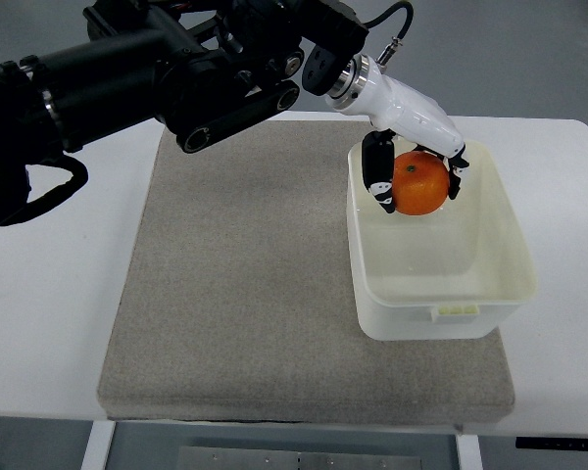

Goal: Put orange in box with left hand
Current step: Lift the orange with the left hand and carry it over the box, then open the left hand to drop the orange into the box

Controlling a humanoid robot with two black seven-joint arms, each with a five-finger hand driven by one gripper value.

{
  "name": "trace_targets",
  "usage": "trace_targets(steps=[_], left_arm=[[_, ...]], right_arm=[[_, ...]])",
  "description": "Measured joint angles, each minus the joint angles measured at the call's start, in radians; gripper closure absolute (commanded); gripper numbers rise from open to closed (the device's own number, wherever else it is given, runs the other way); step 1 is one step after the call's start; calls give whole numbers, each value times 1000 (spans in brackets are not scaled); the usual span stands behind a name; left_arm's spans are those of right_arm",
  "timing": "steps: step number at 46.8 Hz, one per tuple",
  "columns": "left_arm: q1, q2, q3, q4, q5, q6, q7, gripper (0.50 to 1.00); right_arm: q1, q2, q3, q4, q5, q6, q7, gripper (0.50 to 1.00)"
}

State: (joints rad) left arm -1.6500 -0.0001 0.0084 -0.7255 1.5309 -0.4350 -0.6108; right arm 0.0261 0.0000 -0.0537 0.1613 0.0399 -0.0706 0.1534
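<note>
Orange (418, 183) sits clasped in the left robot hand (413, 166), whose dark arm reaches in from the picture's left edge across the far side of the bench (49, 294) and ends in a white palm with black fingers (377, 178) wrapped down both sides of the fruit. From the top view, the one relation that matters is vertical: the fruit hangs inside the outline of the box (437, 313), toward its far-left corner, with the palm directly over it and the fingers pointing down into the opening. Whether the orange already touches the box floor cannot be told from this steep angle; it looks to be at or just below rim level. The fruit is round, so it has no long axis to mind. The box is a translucent white tub resting on the right edge of a grey mat (245, 284), its long side running near to far. The left-side finger hangs just inside the box's left wall, so room on that side is tight, while the near and right parts of the box interior lie open. My judgement is that the coming move is a short lowering and an opening of the fingers, with the left wall as the thing to avoid brushing. The right arm does not show anywhere.
</note>
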Motion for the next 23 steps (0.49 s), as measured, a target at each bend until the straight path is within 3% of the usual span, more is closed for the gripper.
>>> trace_targets(steps=[7,10,13,17,23], left_arm=[[13,0,0,0,-7,0,0,999],[20,0,-3,0,-15,20,0,732],[40,0,-6,0,-17,77,0,620],[52,0,-4,0,-17,139,0,594],[55,0,-2,-1,-17,149,0,579]], right_arm=[[0,0,0,0,0,0,0,574],[0,0,0,0,0,0,0,574],[0,0,0,0,0,0,0,574],[0,0,0,0,0,0,0,574],[0,0,0,0,0,0,0,574]])
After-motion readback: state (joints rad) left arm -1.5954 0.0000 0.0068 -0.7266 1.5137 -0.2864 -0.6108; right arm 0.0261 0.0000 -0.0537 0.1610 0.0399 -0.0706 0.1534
